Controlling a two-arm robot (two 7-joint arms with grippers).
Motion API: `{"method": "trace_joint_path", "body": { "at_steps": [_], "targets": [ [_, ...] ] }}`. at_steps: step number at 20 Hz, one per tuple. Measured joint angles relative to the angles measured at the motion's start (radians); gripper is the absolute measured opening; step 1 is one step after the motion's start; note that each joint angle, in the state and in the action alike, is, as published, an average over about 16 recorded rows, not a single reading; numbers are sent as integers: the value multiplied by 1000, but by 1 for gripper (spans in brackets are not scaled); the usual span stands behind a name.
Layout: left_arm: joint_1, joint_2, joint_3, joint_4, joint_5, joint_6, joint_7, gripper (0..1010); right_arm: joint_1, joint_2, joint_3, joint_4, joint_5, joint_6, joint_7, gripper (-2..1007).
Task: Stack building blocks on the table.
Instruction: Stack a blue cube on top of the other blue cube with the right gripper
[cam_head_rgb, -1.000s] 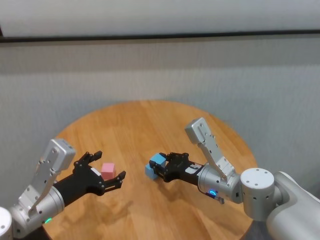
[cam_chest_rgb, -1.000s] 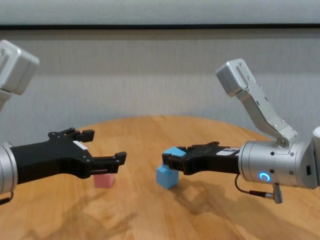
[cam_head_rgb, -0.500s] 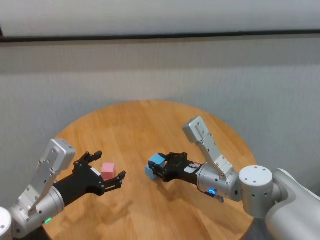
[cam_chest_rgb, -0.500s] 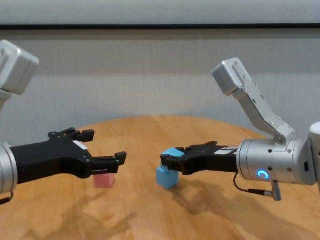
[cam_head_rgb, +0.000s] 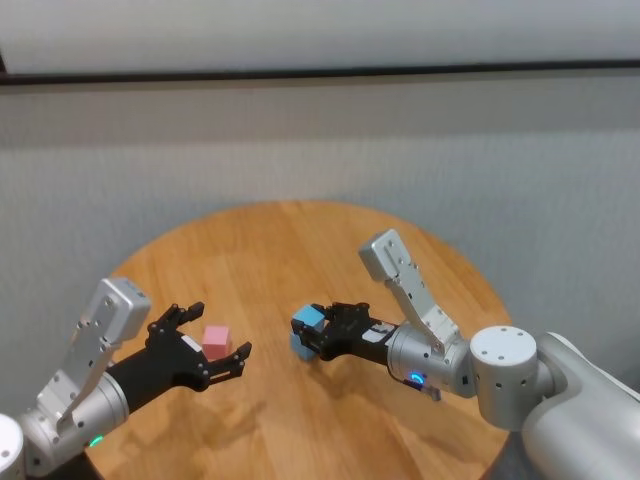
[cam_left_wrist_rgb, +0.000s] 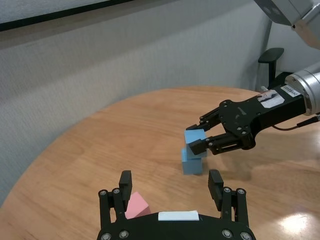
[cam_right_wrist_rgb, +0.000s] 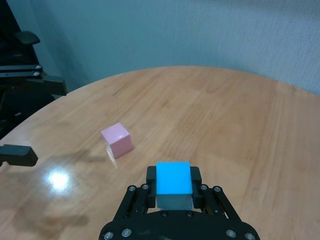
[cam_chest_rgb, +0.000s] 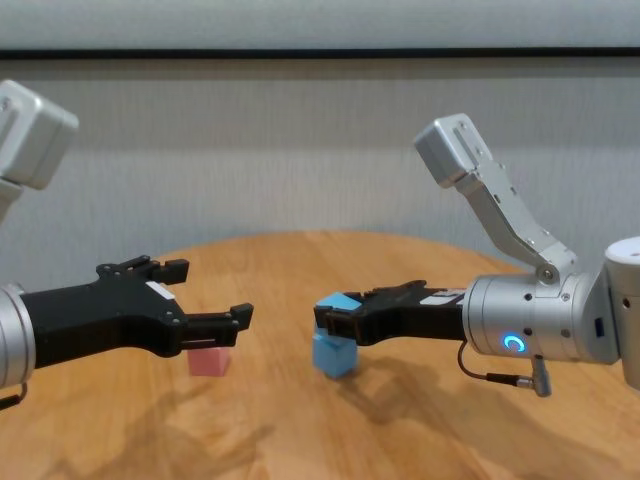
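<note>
The right claw (cam_head_rgb: 318, 336) reaches level over the tabletop (cam_head_rgb: 300, 240), closed on a blue block (cam_head_rgb: 310, 319) above the second blue block (cam_head_rgb: 298, 344); it moved slightly left. The left claw (cam_head_rgb: 205, 345) hovers wide open over the pink block (cam_head_rgb: 215, 337), unchanged.

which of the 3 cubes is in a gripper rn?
The upper blue cube, clamped in the right gripper above the lower blue cube. The pink cube sits free on the table.

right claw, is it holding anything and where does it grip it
The right claw holds a light blue cube by two opposite side faces, over the second blue cube. The left claw is open, holding nothing.
</note>
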Motion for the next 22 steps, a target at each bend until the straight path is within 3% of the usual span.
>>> {"method": "trace_joint_path", "body": {
  "at_steps": [22],
  "targets": [
    [0,0,0,0,0,0,0,1002,7,-11,6,13,1,12,-7,370]
  ]
}}
